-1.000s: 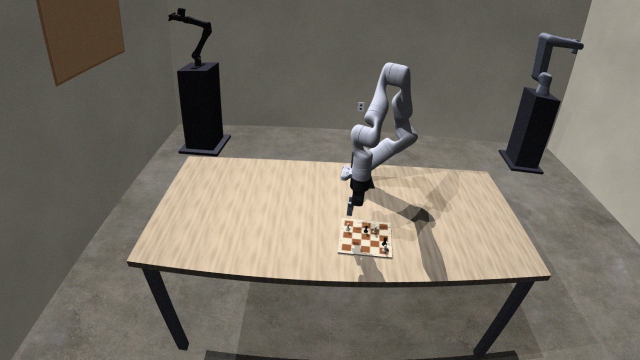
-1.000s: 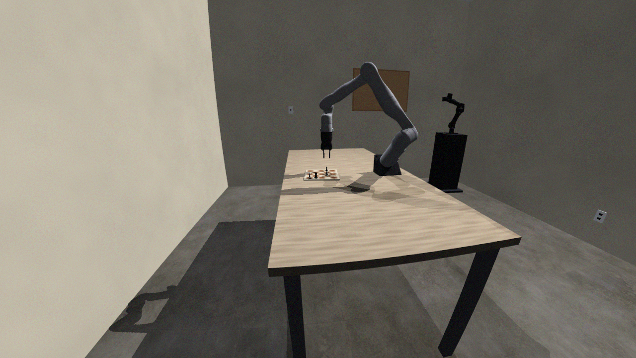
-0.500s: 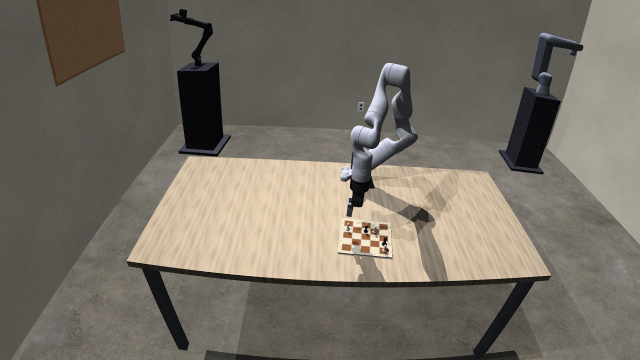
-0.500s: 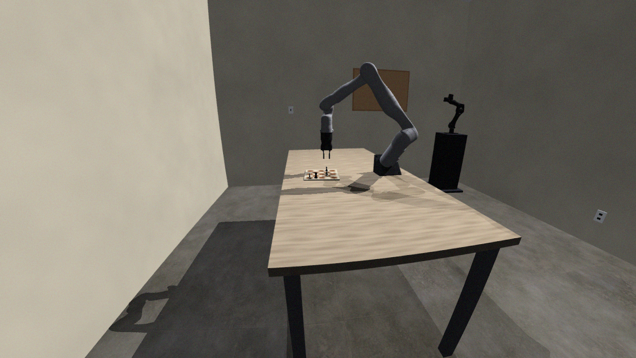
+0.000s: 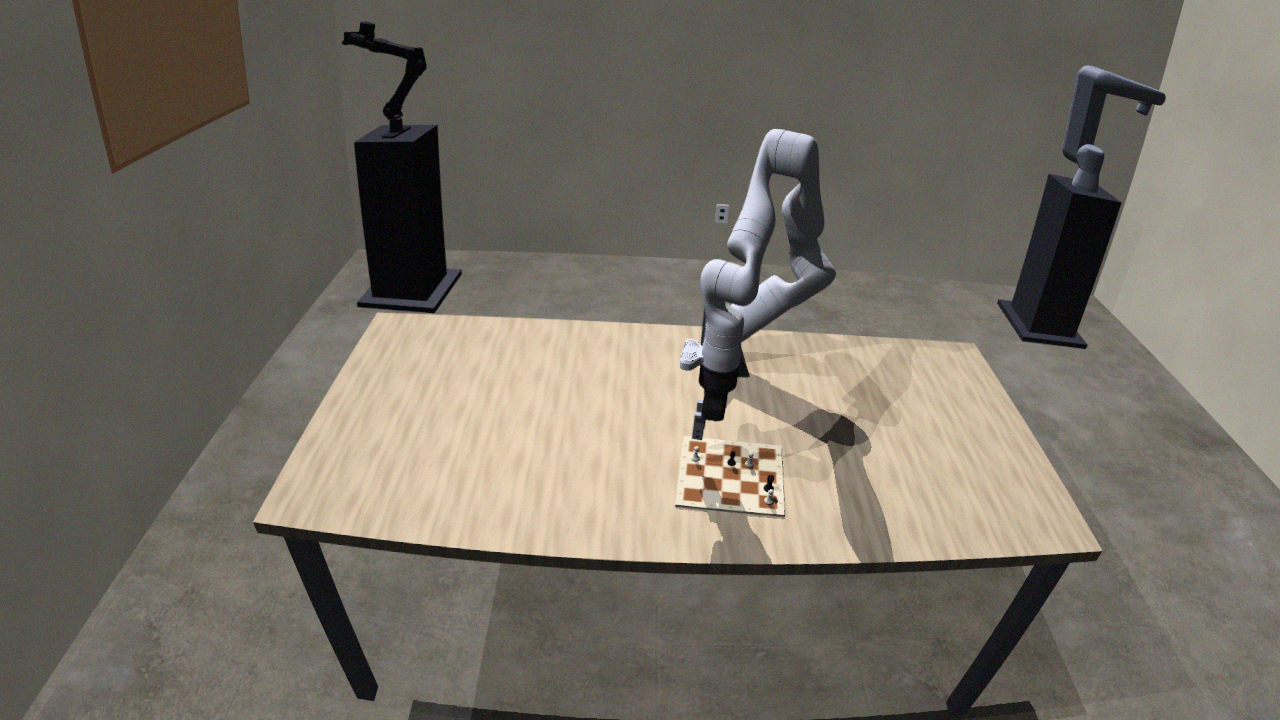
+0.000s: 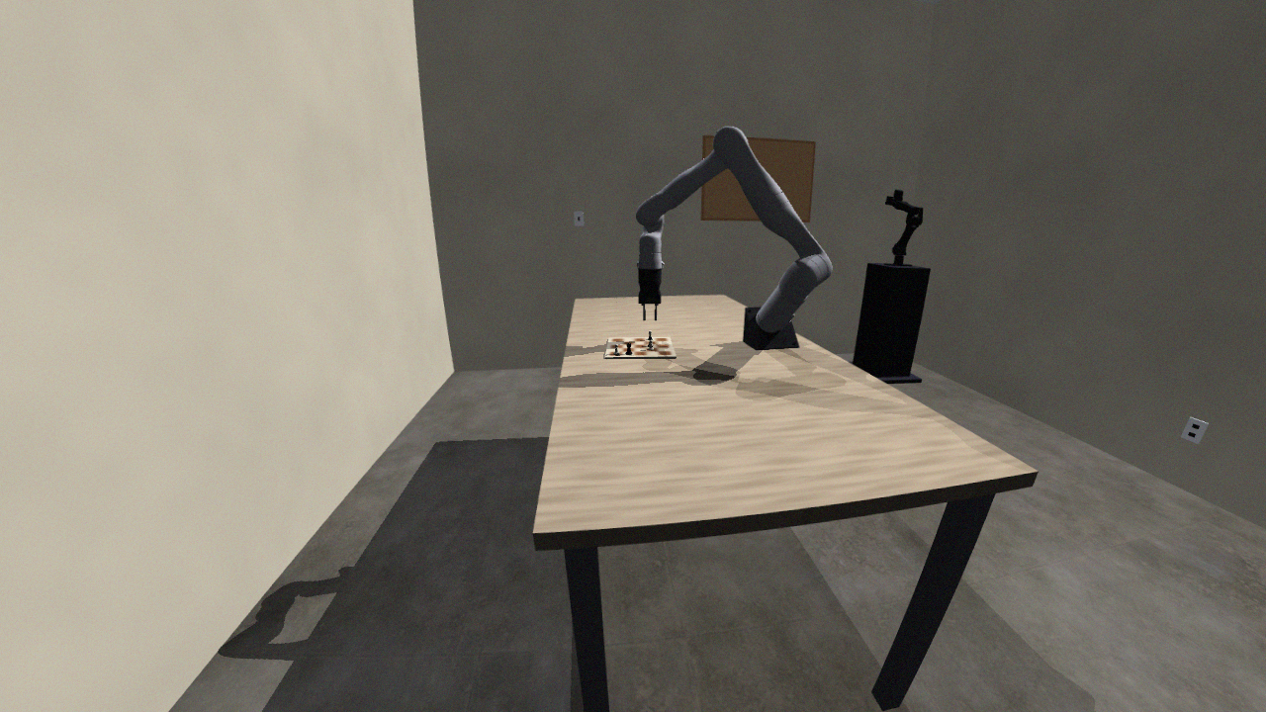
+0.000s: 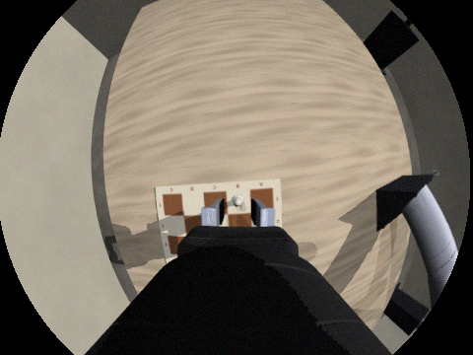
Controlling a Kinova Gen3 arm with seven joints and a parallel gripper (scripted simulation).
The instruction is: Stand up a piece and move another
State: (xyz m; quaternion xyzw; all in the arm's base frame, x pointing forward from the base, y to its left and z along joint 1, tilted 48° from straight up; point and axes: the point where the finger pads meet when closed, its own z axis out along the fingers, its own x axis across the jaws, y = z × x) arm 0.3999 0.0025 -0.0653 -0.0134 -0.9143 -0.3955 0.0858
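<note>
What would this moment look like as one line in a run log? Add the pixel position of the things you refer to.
pincer (image 5: 698,435) (image 6: 650,318) (image 7: 237,207): open, above board (image 5: 682,503) (image 6: 640,356) (image 7: 227,185), holding nothing | white piece (image 5: 695,454) (image 7: 238,200): upright on B1 | its move to table (image 5: 537,429) (image 6: 708,433) (image 7: 246,123): not done
</note>
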